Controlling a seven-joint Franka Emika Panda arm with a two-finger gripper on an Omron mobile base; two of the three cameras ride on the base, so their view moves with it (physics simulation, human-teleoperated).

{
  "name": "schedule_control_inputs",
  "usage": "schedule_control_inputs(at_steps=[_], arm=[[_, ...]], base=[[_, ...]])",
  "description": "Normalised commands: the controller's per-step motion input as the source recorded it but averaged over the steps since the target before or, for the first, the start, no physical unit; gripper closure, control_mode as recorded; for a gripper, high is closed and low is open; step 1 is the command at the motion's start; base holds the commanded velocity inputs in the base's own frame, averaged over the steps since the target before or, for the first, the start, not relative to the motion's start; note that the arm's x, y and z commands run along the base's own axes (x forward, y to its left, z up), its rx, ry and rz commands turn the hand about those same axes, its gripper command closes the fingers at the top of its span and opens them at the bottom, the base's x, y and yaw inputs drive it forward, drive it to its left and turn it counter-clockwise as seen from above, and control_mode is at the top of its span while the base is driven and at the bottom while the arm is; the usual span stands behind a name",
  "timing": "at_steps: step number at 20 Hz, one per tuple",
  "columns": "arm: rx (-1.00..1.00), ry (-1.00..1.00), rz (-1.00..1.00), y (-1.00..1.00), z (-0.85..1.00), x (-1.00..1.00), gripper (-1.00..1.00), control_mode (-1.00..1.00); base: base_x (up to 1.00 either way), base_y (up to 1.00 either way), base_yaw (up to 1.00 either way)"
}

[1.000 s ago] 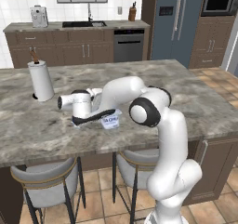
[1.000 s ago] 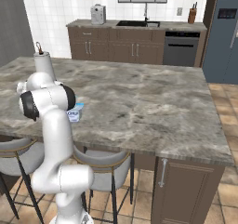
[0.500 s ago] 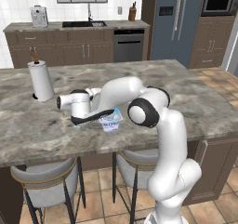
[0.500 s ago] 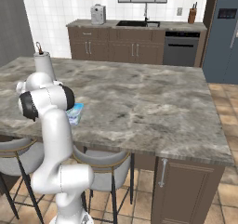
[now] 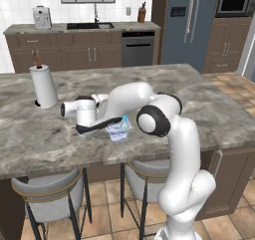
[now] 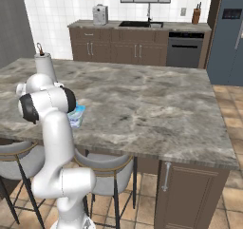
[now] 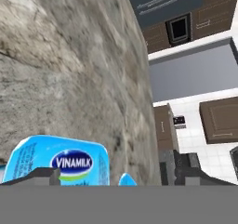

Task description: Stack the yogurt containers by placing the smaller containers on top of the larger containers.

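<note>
Left base view gives you the arm reaching low across the marble tabletop point(image 5: 209, 99), its white hand lying sideways near the tabletop's front edge, left of the middle. The claw point(image 5: 102, 128) points toward the yogurt container point(image 5: 118, 130), which sits close to that front edge just beside the hand; you can see its light-blue top and blue print on a white side. From this side you cannot tell whether more than one container stands there, because the forearm covers part of the spot.

Hand view puts the container point(image 7: 60, 161) right at the bottom of your picture, its light-blue lid with a dark blue oval label facing the camera. A small sliver of light blue point(image 7: 126, 179) shows just to its right, too little to identify. The two dark fingertips point(image 7: 39, 175) stand wide apart, the left one in front of the lid and the right one well to its right, and you can see bare space between the right one and the lid, so the claw is spread wide and grips nothing.

Right base view shows you the same container point(image 6: 77, 116) as a blue and white shape peeking out beside the robot's elbow, near the tabletop's front edge. A paper towel roll point(image 5: 44, 86) stands upright toward the tabletop's left end, well apart from the container.
</note>
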Motion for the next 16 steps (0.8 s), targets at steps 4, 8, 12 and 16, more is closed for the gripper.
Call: schedule_control_inputs(at_steps=[4, 8, 12, 16], arm=[[0.01, 0.00, 0.00, 0.00, 0.23, 0.00, -1.00, -1.00], [0.06, 0.00, 0.00, 0.12, 0.38, 0.00, -1.00, -1.00], [0.09, 0.00, 0.00, 0.23, 0.32, 0.00, -1.00, -1.00], [0.12, 0.00, 0.00, 0.29, 0.26, -0.05, -1.00, -1.00]], base=[[0.00, 0.00, 0.00], [0.00, 0.00, 0.00], [0.00, 0.00, 0.00], [0.00, 0.00, 0.00]])
